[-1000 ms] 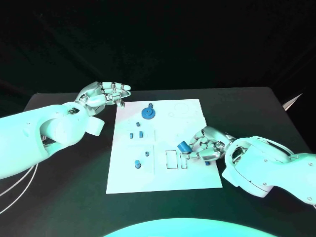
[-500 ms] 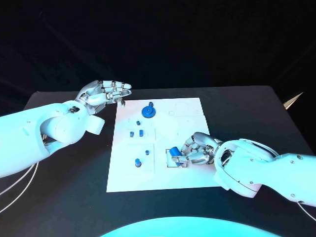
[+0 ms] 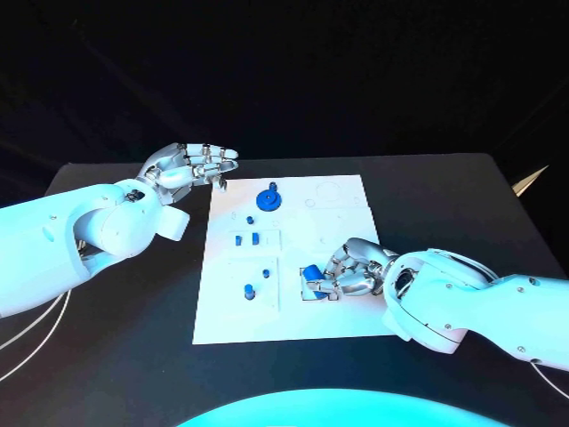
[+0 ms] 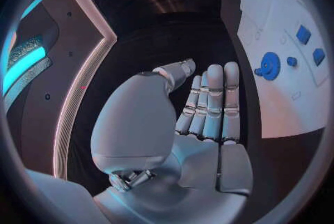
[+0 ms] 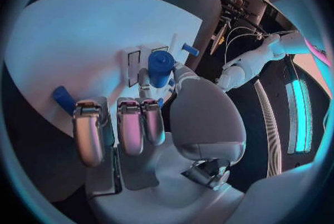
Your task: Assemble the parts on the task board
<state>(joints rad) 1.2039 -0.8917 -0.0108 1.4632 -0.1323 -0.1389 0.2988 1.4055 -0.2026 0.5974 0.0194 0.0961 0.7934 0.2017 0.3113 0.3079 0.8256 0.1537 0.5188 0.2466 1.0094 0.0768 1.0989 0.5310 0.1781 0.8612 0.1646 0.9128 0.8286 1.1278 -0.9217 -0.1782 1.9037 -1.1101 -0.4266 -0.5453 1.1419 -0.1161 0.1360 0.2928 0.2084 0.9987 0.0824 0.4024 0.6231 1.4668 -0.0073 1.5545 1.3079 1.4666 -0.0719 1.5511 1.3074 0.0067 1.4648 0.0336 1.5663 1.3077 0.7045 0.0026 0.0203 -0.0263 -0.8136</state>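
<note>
Head view: task board, white, lies mid-bench. My right hand sits over the board's near right part, pinching a blue cylinder part. My left hand hovers off the board's far left corner, fingers apart, holding nothing. Blue round disc part stands at the board's far end.

Left wrist view: my left hand, fingers straight, empty; the disc part on the board beside it.

Right wrist view: my right hand grips the cylinder part over the board.
</note>
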